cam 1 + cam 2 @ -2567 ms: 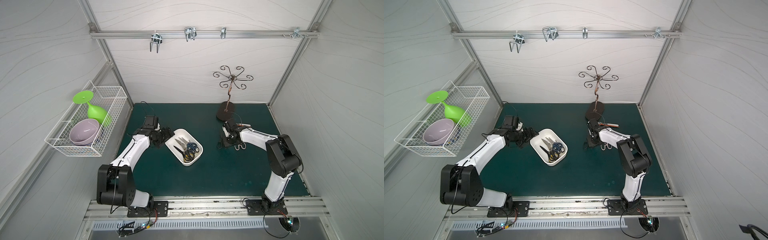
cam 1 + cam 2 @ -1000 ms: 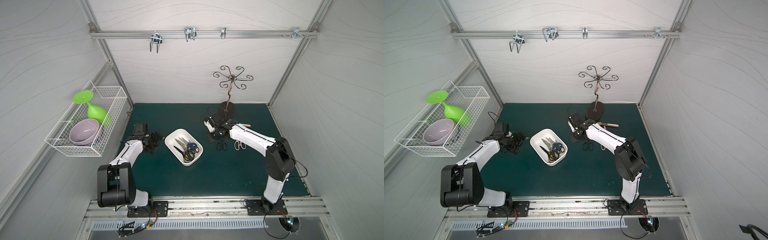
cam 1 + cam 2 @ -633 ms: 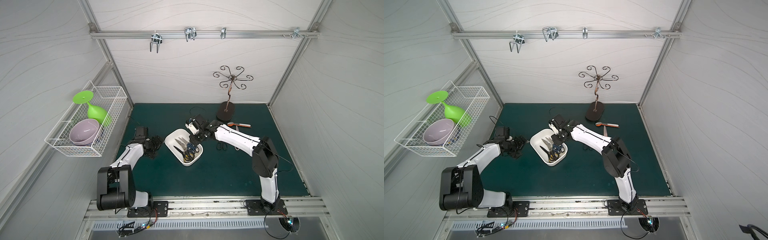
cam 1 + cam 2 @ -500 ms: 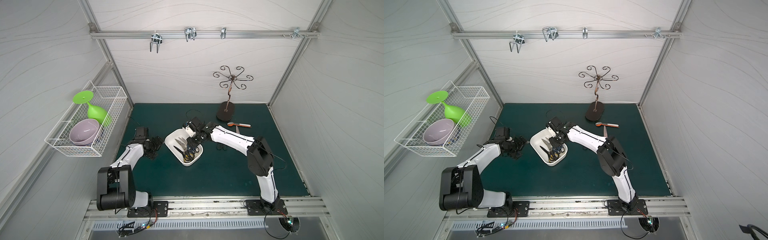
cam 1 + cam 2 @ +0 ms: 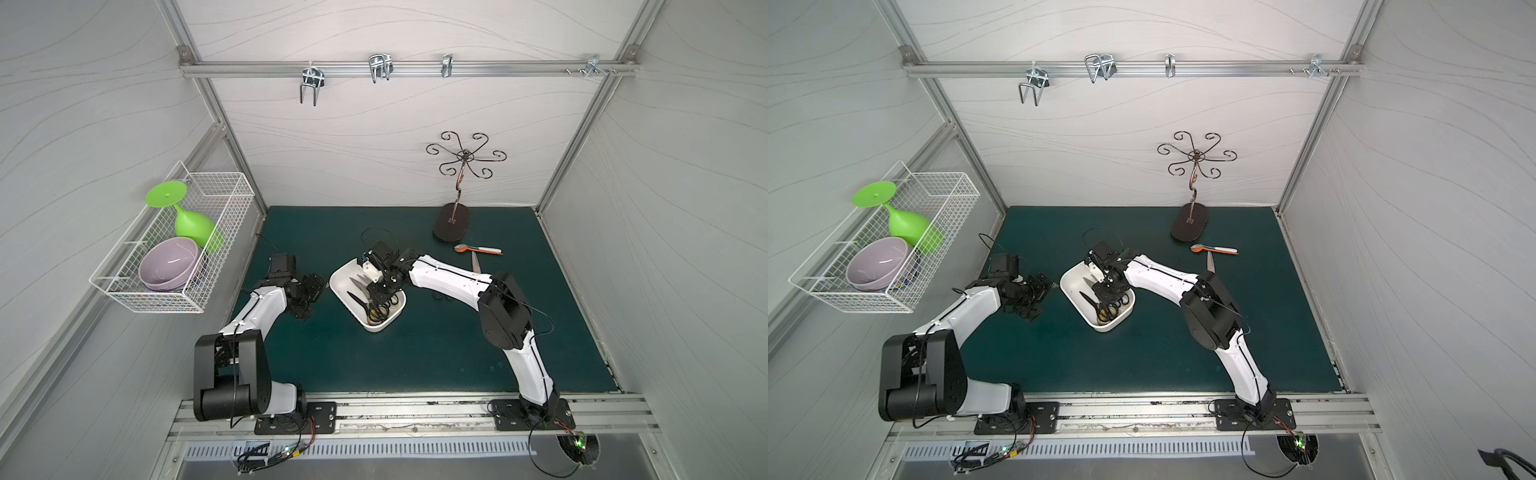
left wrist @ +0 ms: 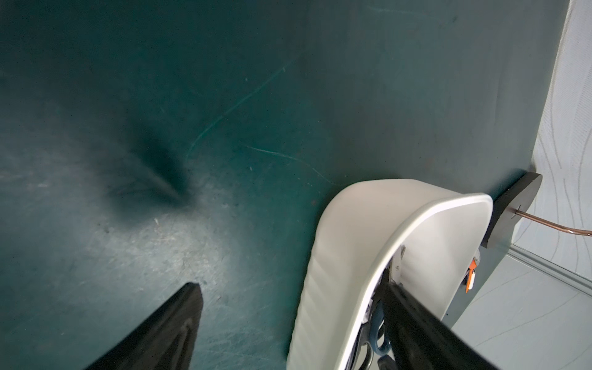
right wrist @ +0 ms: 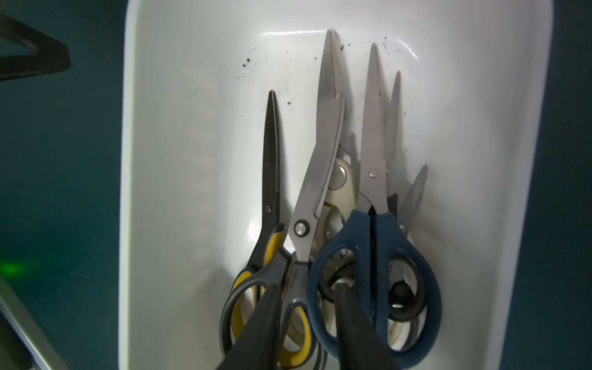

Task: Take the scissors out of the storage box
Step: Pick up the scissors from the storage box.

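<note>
Reaching into the storage box (image 5: 383, 328), the right gripper (image 7: 309, 285) hangs over the handle end of the scissors (image 7: 320, 153) heaped inside. The right wrist view shows its two black fingers (image 7: 262, 323) a little apart: one lies over the yellow-black pair (image 7: 270, 153), the other pokes into a loop of the blue pair (image 7: 373, 230), and a grey handle (image 7: 296, 301) sits in the gap. The jaws are part-way closed, but I cannot tell whether they pinch that handle. Cream shears (image 7: 344, 189) lie under the grey-handled pair, and more steel blades show beyond the blue pair. Every blade points to the box's far end, away from the gripper.

In both top views the box (image 5: 1108, 326) sits slantwise near the middle of the green mat (image 5: 374, 365), between the two arms. The left gripper (image 5: 309, 296) is low over the mat just beside the box, jaws spread wide and holding nothing; in the left wrist view one finger (image 6: 416, 333) crosses in front of the box's open top, contact unclear.

One loose pair (image 5: 475, 264) lies on the mat near the orange spoon (image 5: 478, 249), only its blade showing past the right arm. A wire basket (image 5: 232, 195) on the left wall holds a purple bowl (image 5: 168, 264) and a green goblet (image 5: 195, 226).
</note>
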Available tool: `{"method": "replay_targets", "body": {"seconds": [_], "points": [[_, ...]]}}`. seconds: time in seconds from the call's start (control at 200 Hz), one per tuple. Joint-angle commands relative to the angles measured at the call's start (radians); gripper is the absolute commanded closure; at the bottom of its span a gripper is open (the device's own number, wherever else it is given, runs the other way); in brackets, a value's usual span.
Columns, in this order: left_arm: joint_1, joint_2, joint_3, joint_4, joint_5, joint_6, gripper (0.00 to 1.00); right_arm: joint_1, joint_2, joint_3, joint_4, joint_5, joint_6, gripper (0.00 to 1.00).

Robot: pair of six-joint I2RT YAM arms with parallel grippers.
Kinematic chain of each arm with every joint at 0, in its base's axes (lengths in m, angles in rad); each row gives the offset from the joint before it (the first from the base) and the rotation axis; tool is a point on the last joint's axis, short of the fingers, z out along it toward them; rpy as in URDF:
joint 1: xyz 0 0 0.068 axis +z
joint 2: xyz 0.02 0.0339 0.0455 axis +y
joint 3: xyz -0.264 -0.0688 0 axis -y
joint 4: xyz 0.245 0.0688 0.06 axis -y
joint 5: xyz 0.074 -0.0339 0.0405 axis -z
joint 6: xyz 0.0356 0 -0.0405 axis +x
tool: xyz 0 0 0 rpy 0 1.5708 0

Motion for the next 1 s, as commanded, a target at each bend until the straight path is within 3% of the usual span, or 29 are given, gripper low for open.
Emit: {"method": "replay_targets", "body": {"seconds": [0.0, 0.49, 0.58, 0.995], "points": [[0.005, -0.002, 0.041, -0.01, 0.0, 0.019, 0.08, 0.015, 0.028, 0.025, -0.047, 0.019, -0.016, 0.67], [0.012, -0.01, 0.03, -0.011, 0.003, 0.021, 0.08, 0.03, 0.081, 0.05, -0.089, 0.093, -0.016, 0.72], [0.014, -0.01, 0.03, -0.01, 0.003, 0.021, 0.08, 0.03, 0.086, 0.049, -0.088, 0.095, -0.007, 0.79], [0.019, -0.017, 0.019, 0.0, 0.013, 0.017, 0.08, 0.03, 0.066, 0.051, -0.07, 0.073, 0.044, 0.91]]}}
